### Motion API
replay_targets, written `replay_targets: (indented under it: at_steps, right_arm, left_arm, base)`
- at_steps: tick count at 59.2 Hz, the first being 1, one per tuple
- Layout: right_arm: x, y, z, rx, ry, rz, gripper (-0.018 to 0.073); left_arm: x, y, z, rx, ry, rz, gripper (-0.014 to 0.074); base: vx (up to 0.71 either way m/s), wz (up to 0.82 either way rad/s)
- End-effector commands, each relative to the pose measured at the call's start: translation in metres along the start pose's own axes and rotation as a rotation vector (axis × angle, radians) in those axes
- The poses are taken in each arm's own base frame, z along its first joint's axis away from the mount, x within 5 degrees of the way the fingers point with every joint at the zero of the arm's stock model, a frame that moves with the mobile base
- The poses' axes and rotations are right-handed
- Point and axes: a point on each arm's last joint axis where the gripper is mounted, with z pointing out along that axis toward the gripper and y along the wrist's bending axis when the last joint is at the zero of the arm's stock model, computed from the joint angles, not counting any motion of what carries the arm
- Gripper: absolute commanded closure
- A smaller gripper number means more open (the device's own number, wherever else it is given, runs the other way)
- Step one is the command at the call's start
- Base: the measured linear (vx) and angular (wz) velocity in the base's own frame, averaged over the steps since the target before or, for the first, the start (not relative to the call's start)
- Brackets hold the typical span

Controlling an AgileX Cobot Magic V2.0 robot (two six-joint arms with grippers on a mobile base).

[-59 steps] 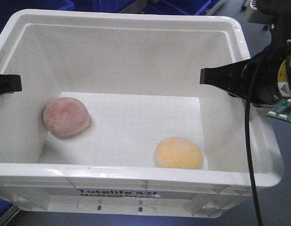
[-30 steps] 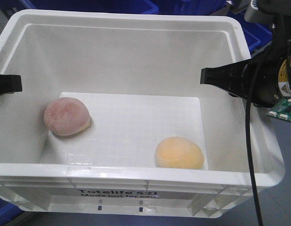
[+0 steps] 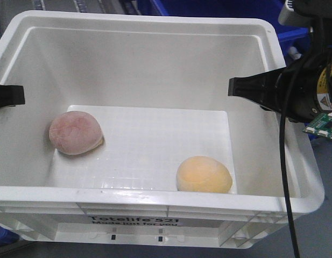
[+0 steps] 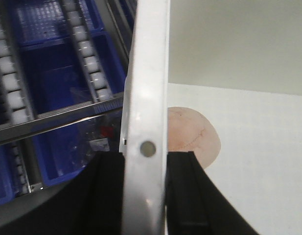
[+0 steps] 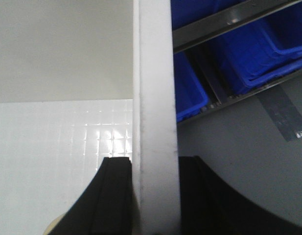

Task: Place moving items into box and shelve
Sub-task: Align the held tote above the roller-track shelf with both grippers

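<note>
The white box (image 3: 155,21) fills the front view, and both moving items lie on its floor: the pinkish-brown lump (image 3: 75,133) at the left, the yellow-orange lump (image 3: 204,174) at the front right. My left gripper (image 3: 9,95) is shut on the box's left wall (image 4: 151,73), one black finger on each side, with the pink lump (image 4: 195,134) just inside. The right gripper (image 3: 252,90) is shut the same way on the right wall (image 5: 153,73). In the wrist views the left gripper (image 4: 146,164) and right gripper (image 5: 155,164) straddle the walls.
Blue plastic bins (image 3: 209,8) sit beyond the box's far rim. A roller rack with blue bins (image 4: 58,88) is outside the left wall. Blue bins on metal rails (image 5: 258,54) and grey floor (image 5: 239,147) lie outside the right wall.
The blue bins behind the box have slid sideways in the front view while the box stays fixed between both grippers. The pink lump has not moved.
</note>
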Motion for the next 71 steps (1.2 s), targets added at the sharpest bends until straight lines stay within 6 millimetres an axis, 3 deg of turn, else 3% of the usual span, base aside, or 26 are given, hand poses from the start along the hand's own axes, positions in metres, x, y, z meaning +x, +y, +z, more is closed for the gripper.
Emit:
replay_targets:
  at_steps: [1, 31, 71]
  right_arm:
    - [-0.0194, -0.0128, -0.0165, 0.035, -0.157, -0.02, 0.0571]
    - [-0.0194, -0.0128, -0.0165, 0.035, -0.157, -0.02, 0.0571]
    - [-0.0194, -0.0128, -0.0165, 0.035, -0.157, -0.02, 0.0571]
  left_arm:
    - [-0.0193, 0.0051, -0.0173, -0.001, -0.174, 0.021, 0.0488]
    - [-0.0193, 0.0051, -0.0173, -0.001, -0.174, 0.021, 0.0488]
    - [-0.0193, 0.0051, -0.0173, -0.001, -0.174, 0.021, 0.0488]
  base:
    - [0.06, 0.63]
    - [0.06, 0.49]
    - [0.08, 0.13]
